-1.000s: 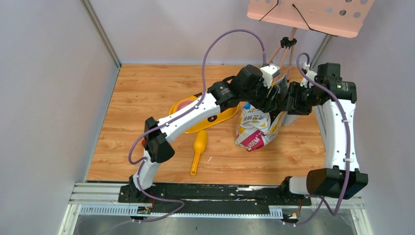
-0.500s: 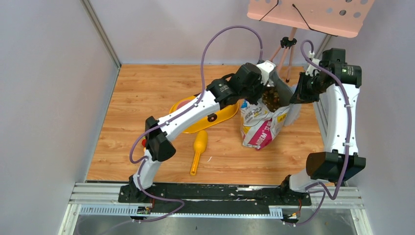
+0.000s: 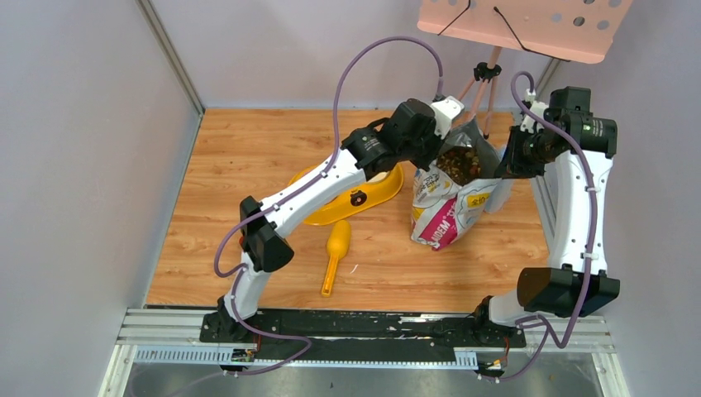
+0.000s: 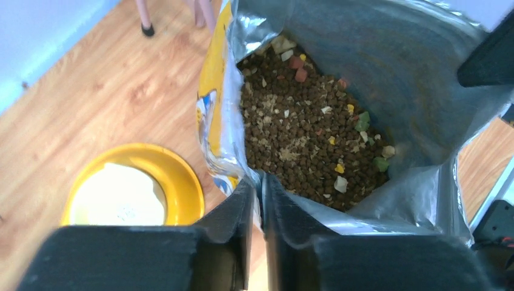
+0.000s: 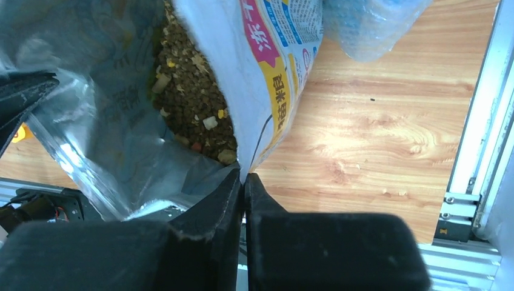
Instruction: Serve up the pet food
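Holding pet food [image 4: 297, 139], the foil bag [image 3: 446, 217] gapes, left pincer [image 4: 262, 182] and right pincer [image 5: 243, 179] clamping its rim.

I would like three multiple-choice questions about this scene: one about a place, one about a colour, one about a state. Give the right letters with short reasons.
1. Where does the scoop lie?
A in the bag; B on the table, nearer the arms than the bowl; C in the bowl.
2. What colour is the bowl?
A blue; B green; C yellow.
3. How is the bag?
A sealed; B open at the top; C lying flat and empty.
Answers: 1 B, it lies on bare wood in front of the bowl. 2 C, its rim is plainly yellow. 3 B, the pet food shows through its open mouth.
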